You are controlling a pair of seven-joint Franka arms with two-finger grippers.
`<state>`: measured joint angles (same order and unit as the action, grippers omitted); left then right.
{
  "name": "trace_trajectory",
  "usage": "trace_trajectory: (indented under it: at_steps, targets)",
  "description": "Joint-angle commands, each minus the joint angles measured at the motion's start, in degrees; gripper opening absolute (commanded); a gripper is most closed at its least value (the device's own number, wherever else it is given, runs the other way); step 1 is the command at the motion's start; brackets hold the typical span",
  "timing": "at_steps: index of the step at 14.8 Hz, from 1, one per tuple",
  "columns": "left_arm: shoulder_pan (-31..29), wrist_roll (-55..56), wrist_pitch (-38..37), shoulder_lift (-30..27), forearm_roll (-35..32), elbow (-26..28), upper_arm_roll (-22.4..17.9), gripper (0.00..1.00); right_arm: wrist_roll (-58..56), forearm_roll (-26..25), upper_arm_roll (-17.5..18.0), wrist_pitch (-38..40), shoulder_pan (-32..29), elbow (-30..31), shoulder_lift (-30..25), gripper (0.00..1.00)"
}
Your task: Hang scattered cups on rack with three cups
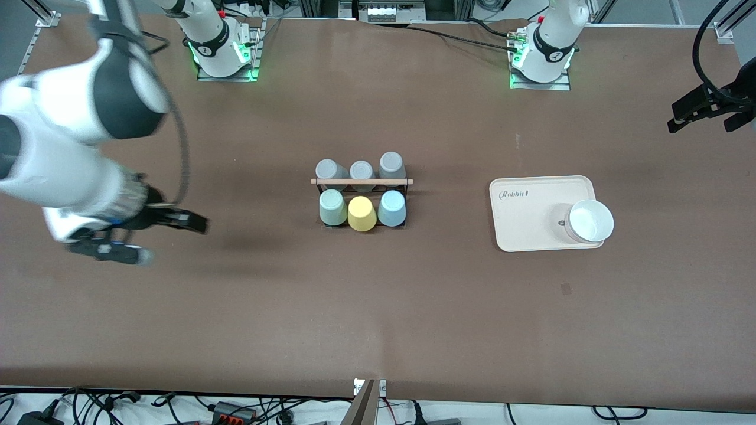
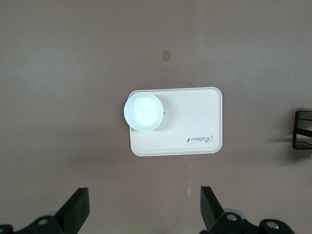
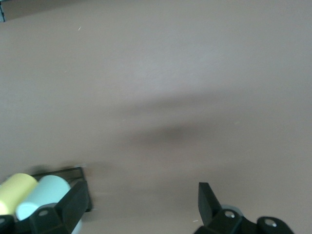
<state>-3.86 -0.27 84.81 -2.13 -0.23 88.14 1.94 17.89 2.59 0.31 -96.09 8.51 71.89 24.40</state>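
Brown table [image 1: 378,307], rack [image 1: 361,182] bar lengthwise between arms, cups [image 1: 333,207] upturned, both fingers released.

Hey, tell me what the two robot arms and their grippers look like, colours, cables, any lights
Both arms are glossy white with black joint bands, on bases lit green. A black cable loops along the right arm. The right gripper has black fingers on a white and silvery wrist; the left gripper is black, also trailing a black cable. In the wrist views the fingers are flat black wedges with round screw holes.
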Motion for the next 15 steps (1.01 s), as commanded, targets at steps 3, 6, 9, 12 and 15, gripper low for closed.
trace_trajectory:
  at_steps: [3, 6, 9, 12, 15]
  targets:
    - [-0.2, 0.1, -0.9, 0.0, 0.0, -0.8, 0.1, 1.0, -13.5, -3.3, 0.3, 2.5, -6.2, 0.4, -5.5, 1.0]
    - [-0.2, 0.1, -0.9, 0.0, 0.0, -0.8, 0.1, 1.0, -18.4, -2.7, -3.5, 3.9, -6.8, 0.3, -6.3, 1.0]
    - [-0.2, 0.1, -0.9, 0.0, 0.0, -0.8, 0.1, 1.0, -22.4, -2.6, -4.5, 4.5, -6.8, 0.8, -7.7, 1.0]
    - [-0.2, 0.1, -0.9, 0.0, 0.0, -0.8, 0.1, 1.0, -22.0, -2.7, -4.4, 2.4, -6.8, 5.2, -10.0, 1.0]
    - [-0.2, 0.1, -0.9, 0.0, 0.0, -0.8, 0.1, 1.0, -21.9, -3.3, -4.3, -4.3, -6.3, 16.6, -17.1, 1.0]
